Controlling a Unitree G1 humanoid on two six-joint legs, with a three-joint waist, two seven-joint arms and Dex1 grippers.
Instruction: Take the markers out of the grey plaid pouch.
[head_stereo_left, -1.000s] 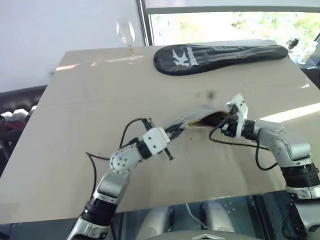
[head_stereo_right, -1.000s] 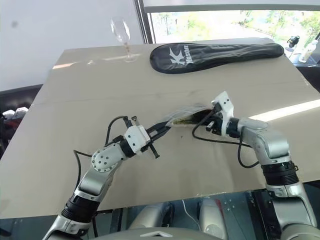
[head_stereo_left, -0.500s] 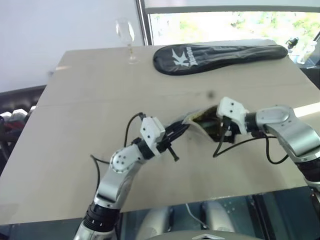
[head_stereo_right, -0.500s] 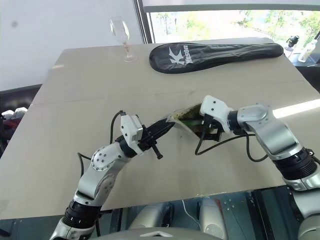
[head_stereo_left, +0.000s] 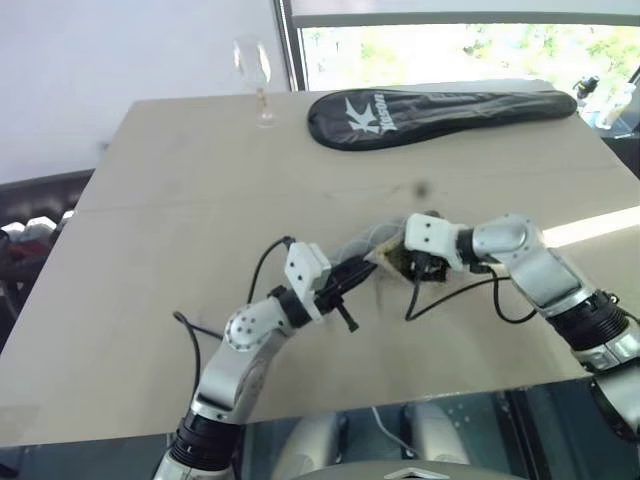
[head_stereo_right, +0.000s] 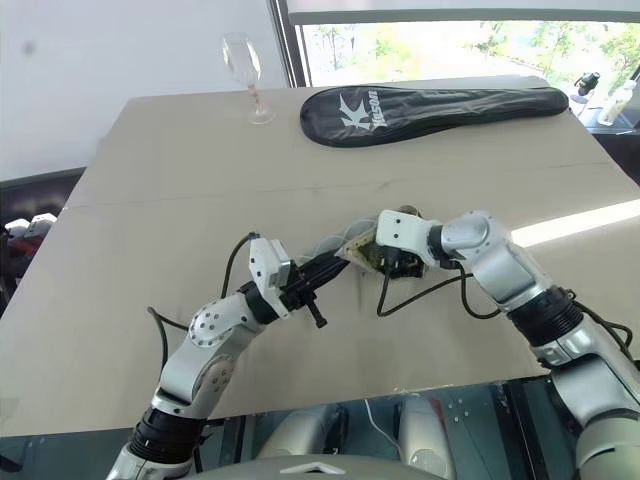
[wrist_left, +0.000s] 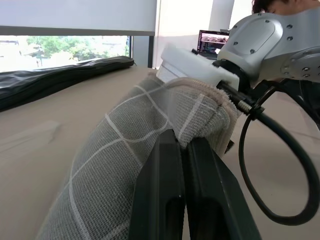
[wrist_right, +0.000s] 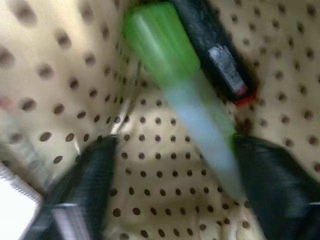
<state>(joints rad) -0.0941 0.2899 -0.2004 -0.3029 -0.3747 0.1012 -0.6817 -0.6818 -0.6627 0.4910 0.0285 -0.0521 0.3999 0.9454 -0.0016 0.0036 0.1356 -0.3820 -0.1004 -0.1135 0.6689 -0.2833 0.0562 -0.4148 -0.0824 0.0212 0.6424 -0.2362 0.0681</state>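
Bright window light falls on one big tan table (head_stereo_left: 200, 190). Near the middle of it, the left gripper (head_stereo_left: 372, 262) has its two black fingers (wrist_left: 165, 190) pinched tight on the edge of the one grey plaid pouch (wrist_left: 125, 165), holding it up off the table. Just to its right, the right gripper (head_stereo_right: 385, 262) pokes into the pouch's open mouth. From its wrist camera, its two dark fingers (wrist_right: 85, 180) stand apart inside the dotted yellow lining, one on each side, gripping nothing. Between them lie the two markers: one pale marker with a green cap (wrist_right: 175, 75), and one dark marker with a red end (wrist_right: 220, 55) just beside it. Both are inside the pouch. Far off on the table sits one long black racket cover (head_stereo_left: 440, 105). One wine glass (head_stereo_left: 252, 70) stands upright at the far left edge.
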